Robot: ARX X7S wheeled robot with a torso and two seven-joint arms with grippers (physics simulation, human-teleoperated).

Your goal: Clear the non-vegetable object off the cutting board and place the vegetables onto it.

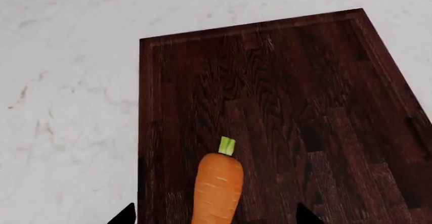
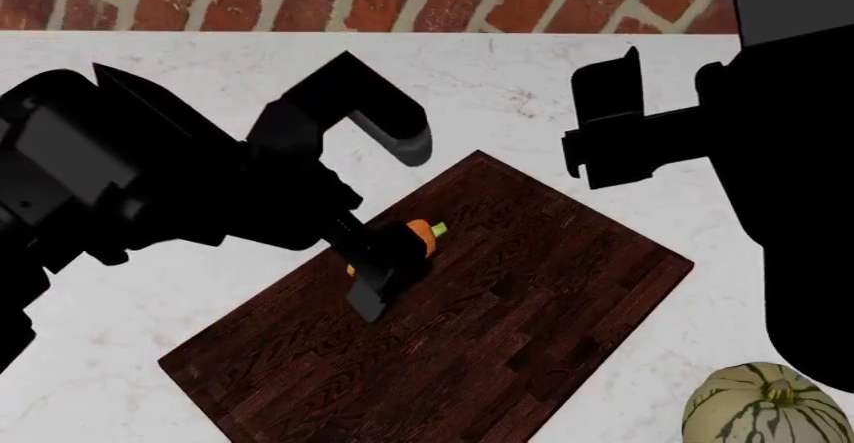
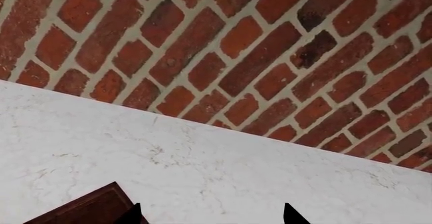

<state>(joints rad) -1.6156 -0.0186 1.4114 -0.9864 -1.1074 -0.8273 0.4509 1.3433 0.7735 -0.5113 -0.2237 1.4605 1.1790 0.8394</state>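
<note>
The orange carrot (image 1: pixel 217 183) with its green stem tip lies on the dark brown cutting board (image 1: pixel 304 97). My left gripper (image 1: pixel 216 216) hovers over it, open, with one fingertip wide of the carrot on each side and touching nothing. In the head view the carrot (image 2: pixel 422 232) sits near the board's (image 2: pixel 534 303) back-left long edge under the left gripper (image 2: pixel 387 263). The striped cream squash (image 2: pixel 767 405) rests on the counter off the board's near right corner. My right gripper (image 2: pixel 587 133) hangs open and empty above the counter beyond the board. The strawberry is out of view.
White marble counter (image 2: pixel 534 73) surrounds the board, and a red brick wall (image 3: pixel 223 52) runs along its back. The right wrist view shows one board corner (image 3: pixel 88 210) and bare marble (image 3: pixel 216 168) below the right gripper (image 3: pixel 212 215).
</note>
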